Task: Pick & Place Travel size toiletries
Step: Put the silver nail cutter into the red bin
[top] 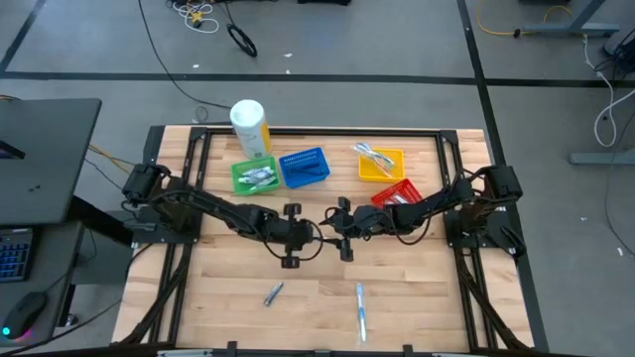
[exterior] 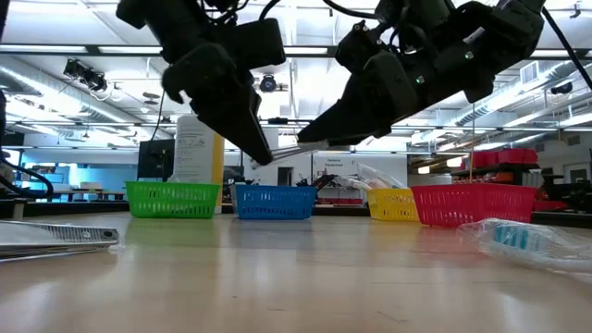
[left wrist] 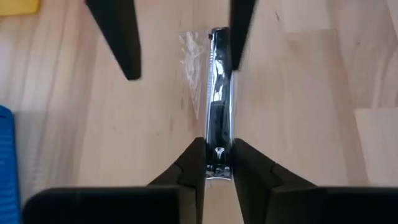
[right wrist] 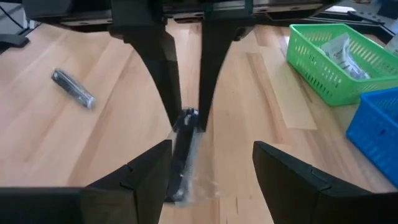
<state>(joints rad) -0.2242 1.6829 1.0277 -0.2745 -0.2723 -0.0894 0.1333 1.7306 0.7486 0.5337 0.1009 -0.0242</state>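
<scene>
A slim dark razor in clear wrap [left wrist: 216,93] hangs over the middle of the table, between my two grippers. My left gripper [left wrist: 217,163] is shut on one end of it; it also shows in the high view [top: 301,231]. My right gripper [right wrist: 211,171] faces it from the table's right side [top: 335,226] and is open. Its fingers stand on either side of the razor's free end [right wrist: 179,180]. One finger is close beside the wrap; I cannot tell whether it touches. A wrapped dark item [top: 273,293] and a wrapped toothbrush [top: 360,309] lie flat near the table's near edge. My left gripper pinches the razor's end nearest it [left wrist: 217,149] between its two fingers. The fingers slant down from the table's left side and meet the razor at an angle. The razor sticks out beyond the fingertips toward my right gripper, about level and clear of the table [exterior: 289,146].
Along the far side stand a green basket [top: 238,178] with wrapped items, a blue basket [top: 304,167], a yellow basket [top: 392,171] with wrapped items and a red basket [top: 395,193]. A large white-and-yellow bottle [top: 250,127] stands behind the green one. Bare wood lies between the grippers and the near edge.
</scene>
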